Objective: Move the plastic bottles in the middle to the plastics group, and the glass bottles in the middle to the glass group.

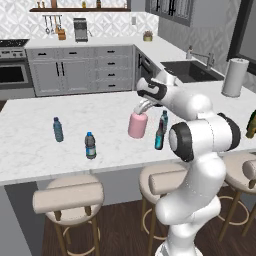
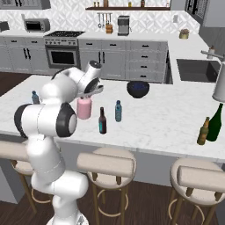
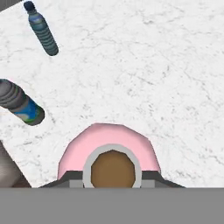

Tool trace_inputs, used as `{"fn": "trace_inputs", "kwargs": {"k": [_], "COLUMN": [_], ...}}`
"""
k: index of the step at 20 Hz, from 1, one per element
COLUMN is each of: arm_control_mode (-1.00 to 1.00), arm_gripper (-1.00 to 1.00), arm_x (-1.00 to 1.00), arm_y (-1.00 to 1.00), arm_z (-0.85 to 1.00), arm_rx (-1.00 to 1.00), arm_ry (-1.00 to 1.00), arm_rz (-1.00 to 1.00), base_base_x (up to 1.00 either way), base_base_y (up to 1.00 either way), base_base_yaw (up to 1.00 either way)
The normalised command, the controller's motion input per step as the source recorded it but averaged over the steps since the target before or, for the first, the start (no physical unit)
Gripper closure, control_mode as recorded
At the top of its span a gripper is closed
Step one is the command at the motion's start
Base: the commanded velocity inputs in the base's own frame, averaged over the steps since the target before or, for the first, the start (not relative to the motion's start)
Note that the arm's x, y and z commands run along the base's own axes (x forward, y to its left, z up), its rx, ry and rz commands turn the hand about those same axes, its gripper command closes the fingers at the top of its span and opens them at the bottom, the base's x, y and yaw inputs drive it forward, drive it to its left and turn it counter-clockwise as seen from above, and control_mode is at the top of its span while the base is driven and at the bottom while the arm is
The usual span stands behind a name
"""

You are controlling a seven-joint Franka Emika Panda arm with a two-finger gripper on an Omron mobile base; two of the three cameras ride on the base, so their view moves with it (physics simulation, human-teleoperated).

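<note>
The squat pink bottle (image 1: 137, 125) (image 2: 84, 109) stands mid-counter, and my gripper (image 1: 143, 107) (image 2: 91, 93) is shut on its narrow top from above. Looking down the hand, the pink bottle (image 3: 109, 142) has its brown mouth between my gripper (image 3: 112, 176) tips. To its right are the slim dark bottle with a teal lower part (image 1: 159, 136) (image 2: 102, 121) and the pale-blue capped water bottle (image 1: 164, 120) (image 2: 118, 110). The plastics group, a pale teal bottle (image 1: 58, 129) (image 3: 42, 31) and a dark-banded one (image 1: 90, 145) (image 3: 19, 105), stands at the left. The olive-green bottle (image 2: 215, 123) is far right.
A white paper-towel roll (image 1: 235, 77) stands by the sink (image 1: 189, 70) at the back right. A dark bowl (image 2: 138, 88) sits behind the middle bottles. A small brown bottle (image 2: 203, 131) stands beside the green one. Stools (image 1: 68, 196) line the counter's near edge.
</note>
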Motion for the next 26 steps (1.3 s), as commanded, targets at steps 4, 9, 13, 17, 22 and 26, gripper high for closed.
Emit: {"fn": "trace_inputs", "kwargs": {"k": [4, 9, 13, 17, 22, 26], "arm_control_mode": [-1.00, -1.00, -1.00, -1.00, -1.00, -1.00], "arm_gripper": [1.00, 1.00, 1.00, 1.00, 1.00, 1.00], "arm_x": [-0.88, -1.00, -1.00, -0.98, -0.89, -0.45], "arm_y": [0.16, -0.02, -0.08, -0.11, -0.43, -0.66], "arm_z": [0.27, 0.26, 0.35, 0.38, 0.29, 0.18], "arm_rx": [0.08, 0.02, 0.00, 0.00, 0.00, 0.00], "arm_ry": [0.00, 0.00, 0.00, 0.00, -0.05, -0.01], "arm_rz": [0.04, 0.00, 0.00, -0.02, -0.08, -0.18], "base_base_x": [0.00, 0.00, 0.00, 0.00, 0.00, 0.00], "base_base_y": [0.00, 0.00, 0.00, 0.00, 0.00, 0.00], "base_base_yaw": [0.00, 0.00, 0.00, 0.00, 0.00, 0.00]}}
